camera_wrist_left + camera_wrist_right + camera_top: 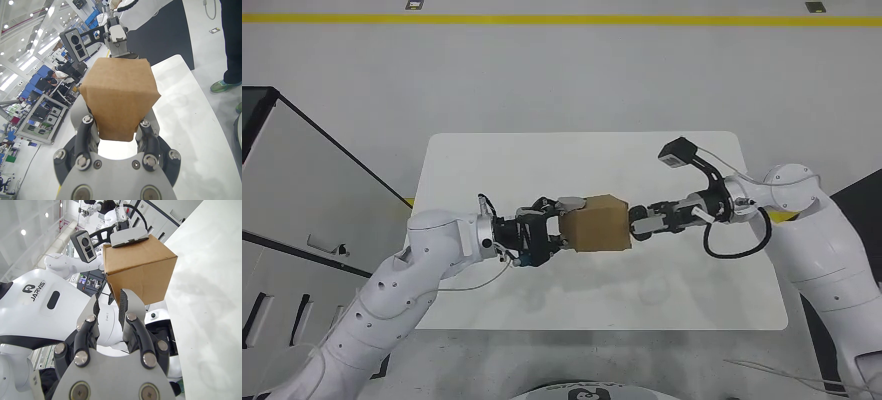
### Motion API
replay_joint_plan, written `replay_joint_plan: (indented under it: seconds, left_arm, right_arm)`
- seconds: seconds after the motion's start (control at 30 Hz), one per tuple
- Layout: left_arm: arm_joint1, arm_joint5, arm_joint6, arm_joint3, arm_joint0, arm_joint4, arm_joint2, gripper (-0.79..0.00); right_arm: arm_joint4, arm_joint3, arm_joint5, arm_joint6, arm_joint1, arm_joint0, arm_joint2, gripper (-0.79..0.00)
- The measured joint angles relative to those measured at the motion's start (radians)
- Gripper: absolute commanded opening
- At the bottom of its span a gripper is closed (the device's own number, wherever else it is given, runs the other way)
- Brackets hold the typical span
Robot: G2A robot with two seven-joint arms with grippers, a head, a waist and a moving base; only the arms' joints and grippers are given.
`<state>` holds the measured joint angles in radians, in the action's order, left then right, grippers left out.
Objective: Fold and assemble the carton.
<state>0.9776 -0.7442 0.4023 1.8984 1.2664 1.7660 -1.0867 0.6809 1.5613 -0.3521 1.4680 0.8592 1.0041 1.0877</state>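
**One-arm hold on a brown carton, ordered from the robot outward.**

(a) Left gripper (117, 121), at the carton's left end. Its two fingers (88, 123) stand wide apart, one on each side of the carton, and a tapering brown panel runs down between them. From the right wrist view, one pale finger lies flat on an outer face of the carton near its far edge. The gripper is clamped across the carton.

(b) Right gripper (110, 298), at the carton's right end. Its ribbed black pads (122, 306) face each other across a gap with no cardboard between them, so the fingers are parted. The tip of one finger overlaps the carton's nearest edge; whether it touches cannot be told. A black camera on a bracket (679, 152) rises from this wrist, beyond and to the right of the carton.

(c) Carton (600, 224), directly between the two grippers. It is plain brown cardboard, folded into a closed box with creased corners. Along one corner nearest the right gripper, the cut edge of the board shows.

(d) White table (682, 290), beneath the carton. The carton sits over roughly the middle of the tabletop. Its underside is clear of the surface.

(e) Pale cabinet with a dark edge (292, 180), well to the carton's left and off the table.

(f) Grey floor with a yellow line (562, 19), far beyond the carton.
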Motion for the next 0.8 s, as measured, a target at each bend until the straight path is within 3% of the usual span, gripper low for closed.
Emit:
replay_joint_plan:
  seconds: [0.27, 0.43, 0.5, 0.53, 0.57, 0.6, 0.7, 0.8]
  left_arm:
    - [-0.001, -0.003, -0.003, 0.005, 0.002, -0.004, 0.002, -0.785]
    - [-0.001, -0.003, 0.004, 0.004, 0.005, -0.019, 0.002, -0.785]
    - [-0.001, -0.005, 0.016, -0.001, 0.008, -0.039, -0.002, -0.785]
    - [-0.002, -0.008, 0.021, -0.004, 0.009, -0.048, -0.005, -0.785]
    - [-0.002, -0.01, 0.026, -0.006, 0.01, -0.057, -0.008, -0.785]
    - [-0.002, -0.013, 0.034, -0.008, 0.012, -0.068, -0.01, -0.785]
    - [-0.002, -0.028, 0.063, -0.019, 0.015, -0.112, -0.016, -0.785]
    - [-0.002, -0.052, 0.086, -0.032, 0.016, -0.157, -0.016, -0.785]
  right_arm:
    - [-0.005, 0.005, 0.001, 0.001, 0.006, -0.006, -0.008, -0.557]
    - [-0.002, 0.005, -0.002, -0.002, 0.006, -0.006, 0.003, -0.477]
    - [-0.003, 0.002, -0.008, -0.008, 0.002, -0.002, 0.022, -0.385]
    - [-0.004, 0.001, -0.015, -0.014, -0.001, 0.003, 0.039, -0.172]
    - [-0.006, 0.002, -0.022, -0.022, -0.004, 0.007, 0.052, -0.049]
    - [-0.009, 0.005, -0.031, -0.031, -0.006, 0.012, 0.066, 0.0]
    - [-0.079, 0.028, -0.094, -0.094, -0.019, 0.03, 0.122, 0.0]
    - [-0.265, 0.079, -0.197, -0.197, -0.035, 0.06, 0.168, 0.0]
